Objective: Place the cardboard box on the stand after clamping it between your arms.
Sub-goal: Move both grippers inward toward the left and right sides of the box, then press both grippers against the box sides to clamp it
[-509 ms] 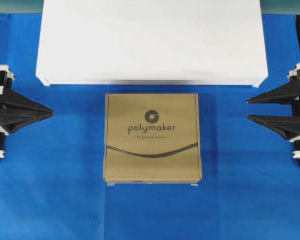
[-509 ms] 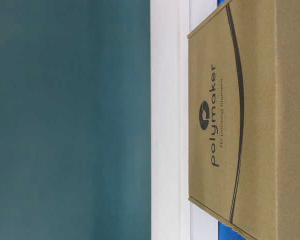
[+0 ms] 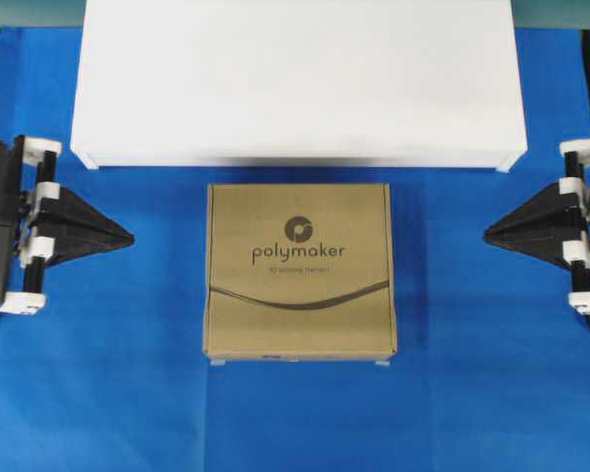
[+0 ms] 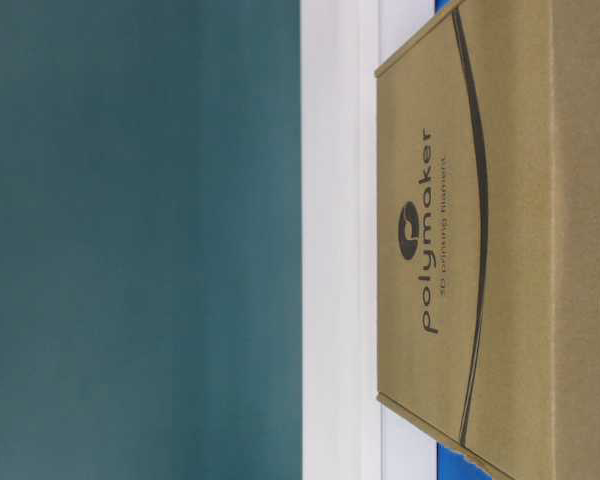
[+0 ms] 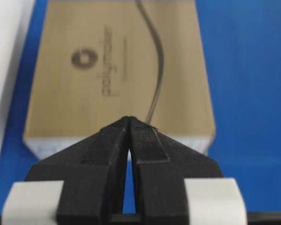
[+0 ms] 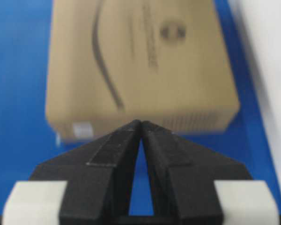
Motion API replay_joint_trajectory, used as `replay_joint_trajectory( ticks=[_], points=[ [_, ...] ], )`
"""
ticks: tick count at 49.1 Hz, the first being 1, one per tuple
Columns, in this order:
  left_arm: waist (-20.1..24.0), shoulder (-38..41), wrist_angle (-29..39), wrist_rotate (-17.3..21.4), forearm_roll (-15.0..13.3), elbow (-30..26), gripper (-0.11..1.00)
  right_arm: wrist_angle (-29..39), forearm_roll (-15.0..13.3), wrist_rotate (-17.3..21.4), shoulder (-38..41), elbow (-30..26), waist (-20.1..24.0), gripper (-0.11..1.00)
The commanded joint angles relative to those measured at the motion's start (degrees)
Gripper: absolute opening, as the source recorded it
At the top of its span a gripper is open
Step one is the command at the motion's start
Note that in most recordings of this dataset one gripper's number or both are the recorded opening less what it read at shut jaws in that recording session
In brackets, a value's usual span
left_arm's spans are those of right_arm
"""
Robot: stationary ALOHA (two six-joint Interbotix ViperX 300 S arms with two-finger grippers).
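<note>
The brown cardboard box (image 3: 300,270) with the "polymaker" print lies flat on the blue cloth, just in front of the white stand (image 3: 300,84). My left gripper (image 3: 130,237) is shut, its point aimed at the box's left side with a gap of cloth between. My right gripper (image 3: 488,234) is shut too, pointing at the box's right side from farther off. The left wrist view shows the shut tips (image 5: 130,119) just short of the box (image 5: 117,70). From the right wrist, the shut tips (image 6: 140,123) face the box (image 6: 140,61). Neither gripper touches the box.
Blue cloth (image 3: 98,393) covers the table around the box. In the table-level view the box (image 4: 500,240) fills the right side, with the stand's white edge (image 4: 340,240) behind it and a teal wall (image 4: 140,240) beyond.
Both grippers have closed: the right one's two spread fingers have come together into one point. The left gripper has also moved toward the box. The box has not moved.
</note>
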Motion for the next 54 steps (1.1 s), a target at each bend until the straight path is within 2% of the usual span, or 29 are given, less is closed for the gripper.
replay_joint_trajectory(
  ticks=[1,10,20,26,29,33,41,44,46,48,54],
  points=[
    [0.09,1.67,4.48,0.09,0.26,-2.81,0.00,4.75,-0.09,0.18,2.29,-2.37,-0.26,-0.01],
    [0.09,5.01,9.32,0.09,0.26,-4.13,0.00,10.20,-0.35,0.00,8.17,-2.72,-0.18,0.00],
    [0.09,9.05,13.01,0.18,0.44,-4.31,0.00,13.54,-1.85,0.00,14.50,-4.04,-0.26,0.03],
    [0.00,11.69,14.41,-0.35,0.53,-4.83,0.00,14.33,-1.85,-0.18,17.93,-4.66,-0.70,0.10],
    [0.18,12.83,14.33,0.00,0.53,-4.75,0.02,14.24,-1.93,-0.18,19.07,-4.66,-0.79,0.18],
    [0.18,14.33,14.15,0.09,0.53,-4.57,0.14,14.06,-1.93,-0.26,20.57,-4.57,-0.88,0.33],
    [0.18,17.31,12.74,-0.44,0.53,-3.78,0.62,13.36,-2.37,-0.35,23.29,-4.22,-0.88,0.80],
    [0.26,18.81,11.87,-0.53,0.53,-3.52,0.77,12.74,-2.90,-0.26,24.61,-3.96,-0.88,0.93],
    [0.44,19.95,10.99,-0.53,0.53,-3.52,0.85,12.04,-3.43,-0.26,25.66,-3.78,-0.88,0.98],
    [0.53,21.09,10.02,-0.62,0.53,-3.52,0.87,11.07,-3.69,-0.26,26.63,-3.69,-0.88,0.99],
    [0.97,25.31,5.98,-0.62,0.53,-4.22,0.83,5.80,-3.87,-0.26,30.41,-3.96,-1.23,0.97]
  ],
)
